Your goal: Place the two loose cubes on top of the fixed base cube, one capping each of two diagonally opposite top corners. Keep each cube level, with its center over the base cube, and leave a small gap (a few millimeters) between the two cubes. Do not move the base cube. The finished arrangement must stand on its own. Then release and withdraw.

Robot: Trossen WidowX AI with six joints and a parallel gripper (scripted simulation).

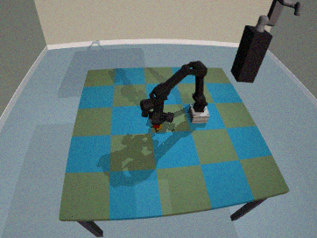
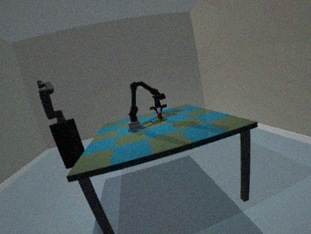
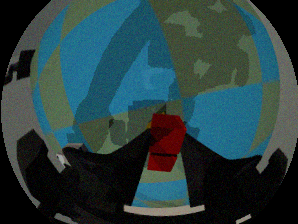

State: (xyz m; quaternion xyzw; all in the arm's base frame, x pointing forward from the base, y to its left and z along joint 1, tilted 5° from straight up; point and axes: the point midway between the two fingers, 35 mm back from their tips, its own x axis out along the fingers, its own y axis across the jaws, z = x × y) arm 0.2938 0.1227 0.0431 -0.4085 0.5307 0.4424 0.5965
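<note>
My gripper points down and is shut on a red cube. In the wrist view a second red piece shows just below the held cube, past a thin dark line; it looks like the other loose cube. Red also shows under the fingers in the top and exterior views. A sliver of the yellow base cube shows at the held cube's left edge; the rest is hidden. The held cube is at or just above the base cube; contact, level and the exact corners cannot be told.
The arm's pale base block stands on the checkered table, to the right of the cubes in the top view. A dark pedestal with another arm stands beyond the table's edge.
</note>
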